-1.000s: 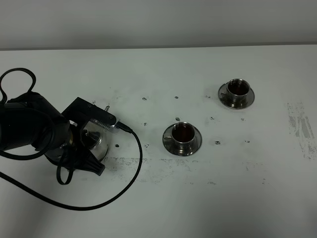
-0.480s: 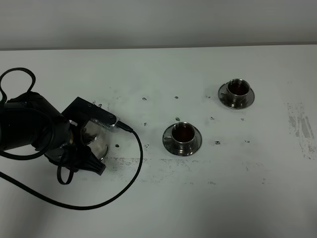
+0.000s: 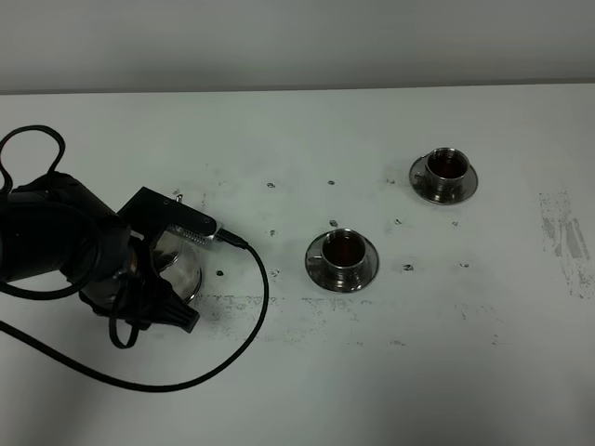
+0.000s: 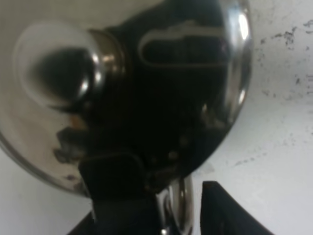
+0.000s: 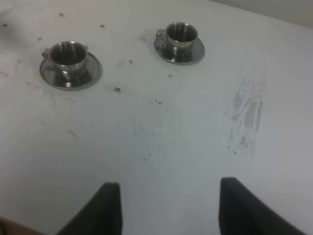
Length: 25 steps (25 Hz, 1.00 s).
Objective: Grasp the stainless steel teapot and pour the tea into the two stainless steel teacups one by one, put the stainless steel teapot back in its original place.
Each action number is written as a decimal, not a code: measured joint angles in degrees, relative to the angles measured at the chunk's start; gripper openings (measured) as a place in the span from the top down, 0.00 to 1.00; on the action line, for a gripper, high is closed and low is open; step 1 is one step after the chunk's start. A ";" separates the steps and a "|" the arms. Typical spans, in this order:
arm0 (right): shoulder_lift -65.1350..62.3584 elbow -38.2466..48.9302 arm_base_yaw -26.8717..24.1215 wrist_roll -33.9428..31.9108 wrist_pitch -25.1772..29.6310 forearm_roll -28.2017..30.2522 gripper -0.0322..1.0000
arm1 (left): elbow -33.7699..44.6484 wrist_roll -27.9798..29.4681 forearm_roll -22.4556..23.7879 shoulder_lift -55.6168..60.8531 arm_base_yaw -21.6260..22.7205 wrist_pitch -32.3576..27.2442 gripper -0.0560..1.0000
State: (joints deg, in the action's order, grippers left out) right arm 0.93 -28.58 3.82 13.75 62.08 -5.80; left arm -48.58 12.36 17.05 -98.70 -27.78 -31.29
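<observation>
The stainless steel teapot (image 3: 178, 261) is at the table's left, mostly covered by my left arm. In the left wrist view its domed lid (image 4: 161, 83) and knob (image 4: 61, 68) fill the picture. My left gripper (image 3: 152, 269) is part open around the teapot's loop handle (image 4: 178, 210), which stands between the two dark fingers (image 4: 115, 196). Two stainless steel teacups on saucers hold dark tea: one mid-table (image 3: 345, 249) (image 5: 68, 55), one further back right (image 3: 445, 165) (image 5: 181, 34). My right gripper (image 5: 166, 205) is open and empty, outside the exterior high view.
A black cable (image 3: 253, 316) loops from the left arm across the table's front left. The white table (image 3: 307, 139) has dark specks and a grey scuff (image 3: 562, 232) at the right edge.
The left gripper has opened slightly. The spout tip has moved left. The cups have not moved.
</observation>
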 joint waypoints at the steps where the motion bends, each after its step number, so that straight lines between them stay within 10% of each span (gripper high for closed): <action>1: 0.00 0.00 0.00 0.00 0.00 0.00 0.55 | 0.00 0.00 -0.46 0.13 0.00 -0.28 0.63; 25: 0.00 0.00 0.00 0.00 0.00 0.00 0.55 | 0.95 -2.89 -1.62 33.68 0.41 -16.75 0.63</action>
State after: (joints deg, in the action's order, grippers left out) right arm 0.93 -28.58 3.82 13.75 62.08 -5.80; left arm -47.63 9.47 15.43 -65.01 -27.36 -48.05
